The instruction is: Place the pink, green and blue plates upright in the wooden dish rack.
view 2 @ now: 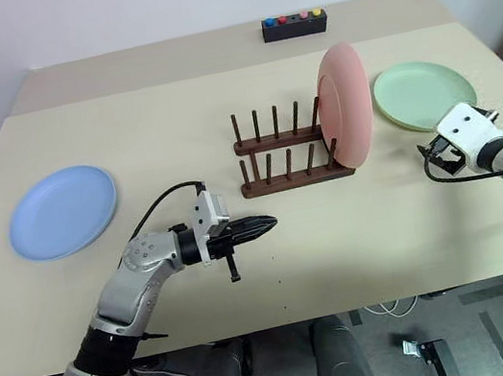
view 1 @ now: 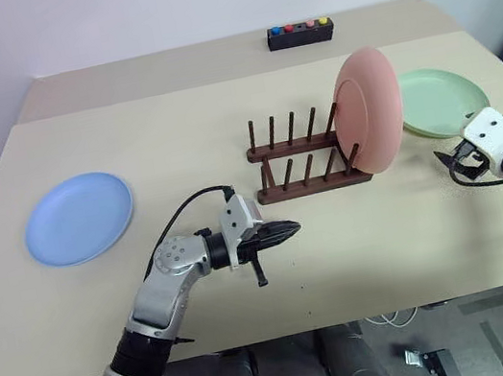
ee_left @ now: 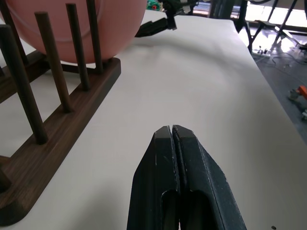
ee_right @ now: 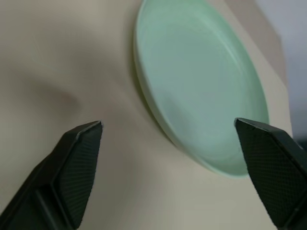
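Beige counter (view 1: 172,124): pink plate (view 1: 369,109) upright in the wooden dish rack (view 1: 304,154). Green plate (ee_right: 201,91) lies flat just ahead of my released right jaws (view 1: 454,164); left jaws (view 1: 288,230) clenched, empty.

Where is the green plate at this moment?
The green plate lies flat on the table's right side, just right of the upright pink plate, ahead of the open right claw.

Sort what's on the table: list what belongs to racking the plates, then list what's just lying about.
Belongs to the job:
- pink plate, upright at the rack's right end
- green plate, flat, right of the rack
- blue plate, flat, far left
- wooden dish rack

Just lying about:
- black box with coloured buttons, at the far edge
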